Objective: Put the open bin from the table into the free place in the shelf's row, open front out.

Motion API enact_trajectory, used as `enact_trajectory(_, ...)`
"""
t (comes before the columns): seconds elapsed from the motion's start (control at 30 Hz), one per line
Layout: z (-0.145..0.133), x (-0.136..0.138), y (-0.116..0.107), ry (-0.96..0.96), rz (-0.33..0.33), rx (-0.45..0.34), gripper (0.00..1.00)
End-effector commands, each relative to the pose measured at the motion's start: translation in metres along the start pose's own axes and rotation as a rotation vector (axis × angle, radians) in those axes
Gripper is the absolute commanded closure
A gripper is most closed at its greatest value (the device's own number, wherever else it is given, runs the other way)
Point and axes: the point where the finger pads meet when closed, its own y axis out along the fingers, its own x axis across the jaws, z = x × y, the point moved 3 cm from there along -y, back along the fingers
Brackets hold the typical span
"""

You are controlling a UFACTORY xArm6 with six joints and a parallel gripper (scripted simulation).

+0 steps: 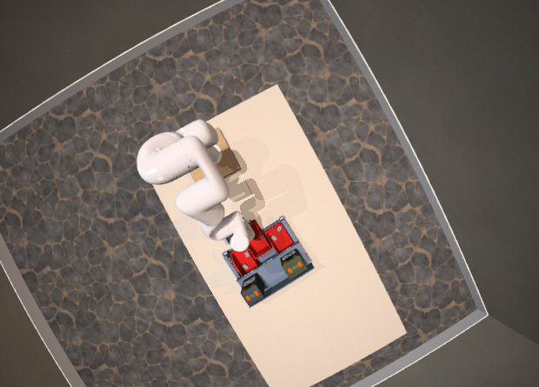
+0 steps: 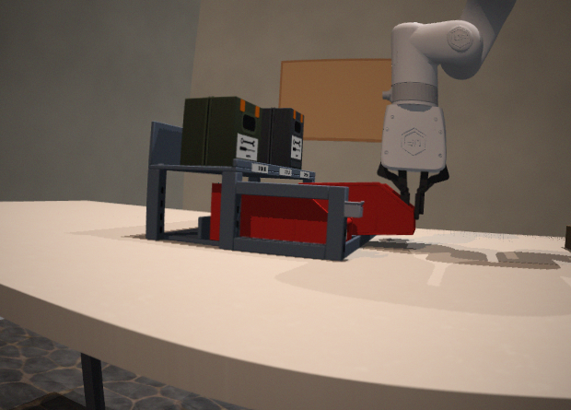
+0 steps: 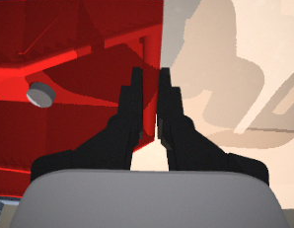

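The red open bin point(image 1: 260, 244) point(image 2: 380, 206) point(image 3: 94, 117) is between the two neighbour bins, its rear part over the shelf point(image 1: 270, 267) point(image 2: 281, 189) and its open front still sticking out past the shelf's front. It looks level, its underside about at lip height or above; its rear end is hidden. A grey round part point(image 3: 40, 95) lies in it. My gripper point(image 2: 413, 207) point(image 3: 150, 83) points down and is shut on the bin's front wall, one finger inside and one outside. The neighbour bins, one left point(image 1: 243, 261) and one right point(image 1: 281, 236) point(image 2: 281, 220), stand in the shelf.
A green case point(image 1: 296, 265) point(image 2: 221, 130) and a dark grey case point(image 1: 251, 291) point(image 2: 280, 139) stand on the upper board behind the bins. Shelf posts and side rails flank the row. The arm hides part of the left side from above.
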Motion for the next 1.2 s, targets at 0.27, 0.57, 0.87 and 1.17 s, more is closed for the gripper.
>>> enact_trajectory(0.27, 0.000, -0.010, -0.002, 0.000, 0.005, 0.000, 1.00)
enact_trajectory(0.57, 0.000, -0.018, -0.002, 0.000, 0.005, 0.000, 1.00)
enact_trajectory(0.87, 0.000, -0.020, -0.002, 0.000, 0.005, 0.000, 1.00)
enact_trajectory(1.17, 0.000, -0.030, -0.002, 0.000, 0.005, 0.000, 1.00)
